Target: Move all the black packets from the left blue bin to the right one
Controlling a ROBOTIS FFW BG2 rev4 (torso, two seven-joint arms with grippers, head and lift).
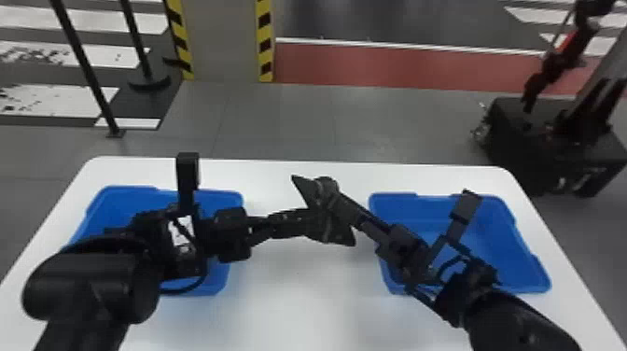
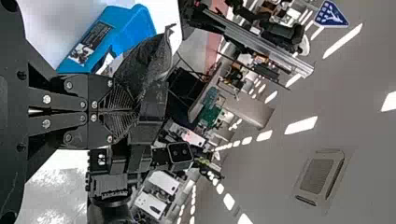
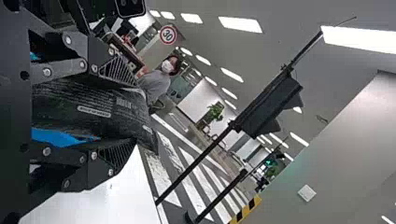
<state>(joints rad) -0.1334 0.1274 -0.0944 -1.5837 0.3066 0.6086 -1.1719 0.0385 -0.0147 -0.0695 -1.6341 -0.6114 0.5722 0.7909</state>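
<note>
Above the table's middle, my left gripper (image 1: 298,222) and right gripper (image 1: 332,198) meet at one black packet (image 1: 343,232). In the left wrist view, the left gripper (image 2: 119,112) is shut on the packet (image 2: 148,58), which sticks out past its fingertips. The right wrist view has the right gripper (image 3: 116,114) open, one finger on either side of the packet (image 3: 84,105). The left blue bin (image 1: 221,198) lies largely behind the left arm, its contents hidden. Part of the right blue bin (image 1: 494,247) is covered by the right arm.
Both bins stand on a white table (image 1: 289,298), with a gap between them under the grippers. Beyond the table's far edge are striped posts (image 1: 265,46) and, at the right, a dark wheeled base (image 1: 527,144).
</note>
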